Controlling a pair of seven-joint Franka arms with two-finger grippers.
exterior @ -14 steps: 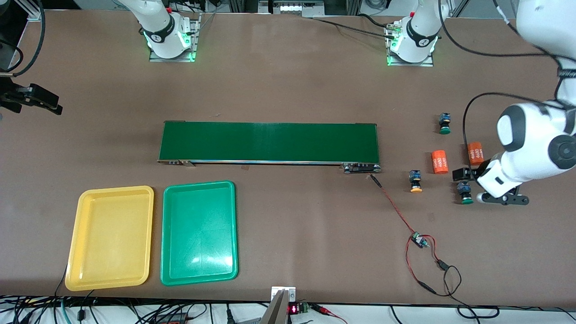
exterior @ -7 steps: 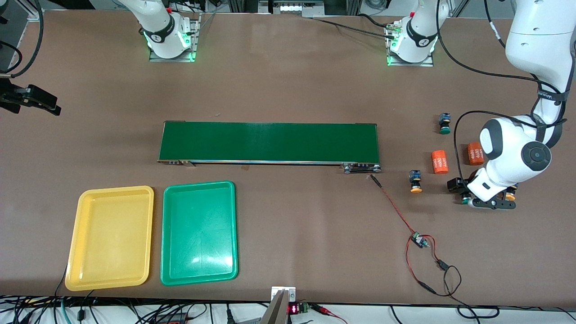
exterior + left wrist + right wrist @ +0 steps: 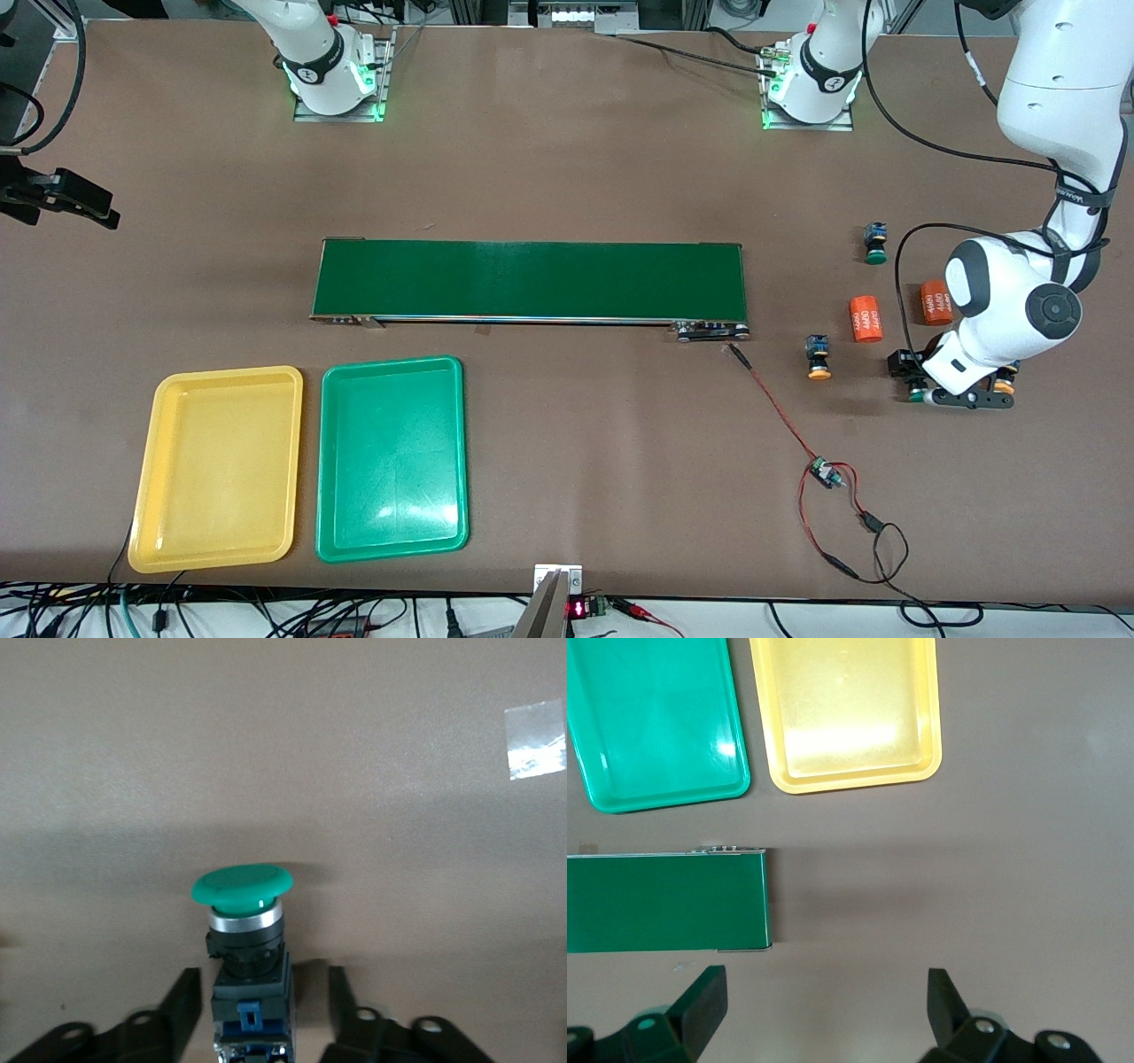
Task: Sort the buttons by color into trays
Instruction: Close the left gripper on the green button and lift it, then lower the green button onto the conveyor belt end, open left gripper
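**L gripper dropped onto green-cap button, jaws closing in**

L gripper (image 3: 960,399) was beside the green-cap button (image 3: 243,889) a sec ago; now low over it at the left arm's end of the table. Wrist view: fingers (image 3: 182,1010) either side of the button body, narrowed, small gaps left, so not gripped yet. Likely the first pick. Green tray (image 3: 392,459) and yellow tray (image 3: 217,468) hold no buttons. R gripper (image 3: 824,1001) wide, waiting above the belt (image 3: 530,280) end.

Front view: high above the table (image 3: 567,159), facing the arm bases.
Left wrist view: close over a green-capped button (image 3: 244,904).
Right wrist view: high over the conveyor belt (image 3: 664,902), which the front view shares.
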